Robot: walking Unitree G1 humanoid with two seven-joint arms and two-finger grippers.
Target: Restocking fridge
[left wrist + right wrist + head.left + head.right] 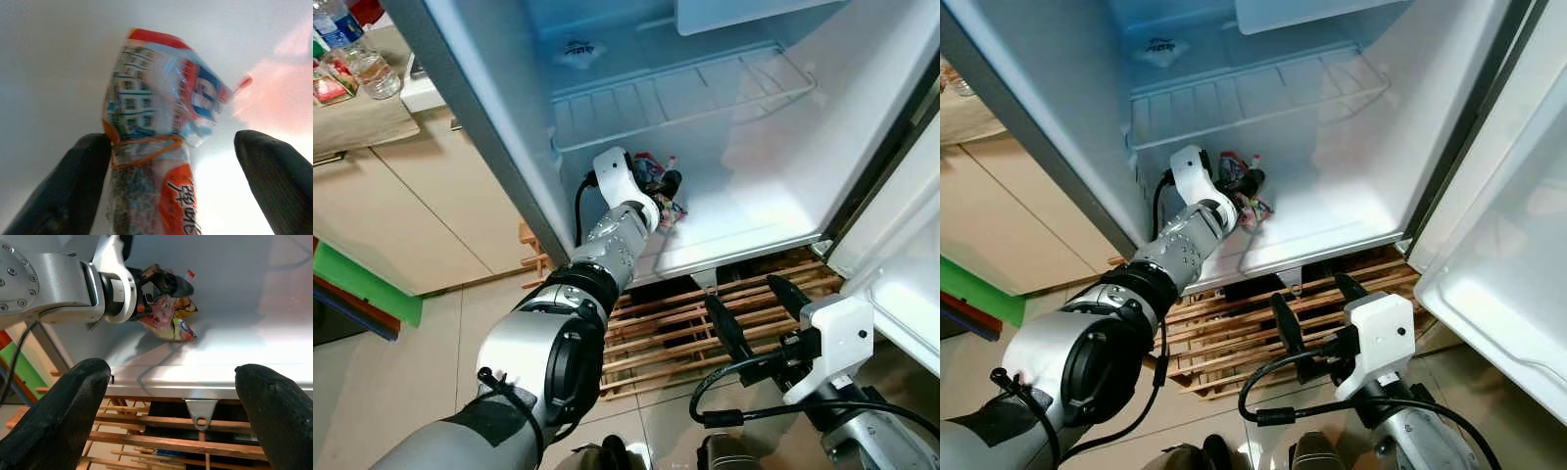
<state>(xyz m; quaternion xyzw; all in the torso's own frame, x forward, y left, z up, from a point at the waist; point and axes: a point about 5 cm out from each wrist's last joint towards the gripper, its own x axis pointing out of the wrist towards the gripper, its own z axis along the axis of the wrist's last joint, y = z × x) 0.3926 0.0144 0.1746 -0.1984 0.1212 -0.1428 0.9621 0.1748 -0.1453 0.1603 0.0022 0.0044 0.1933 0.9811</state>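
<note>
White fridge (pixel 754 211) interior stands open on a wooden pallet (pixel 675 328). Inside, the left gripper (pixel 668 186) has its fingers spread around a snack packet (pixel 161 132) by the fridge floor. Outside, low, the right gripper (pixel 754 311) hangs wide open.

Left gripper (pixel 668 184) w/ snack bag (pixel 156 132) sits inside fridge (pixel 754 225) on its floor, below wire shelf (pixel 685 98); right gripper (pixel 171 396) outside in front, over wooden slats (pixel 675 328); counter (pixel 362 117) far left.

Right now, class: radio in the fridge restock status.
Left gripper inside fridge, open around snack packet. Right gripper open, waiting below. Nothing blocking.
</note>
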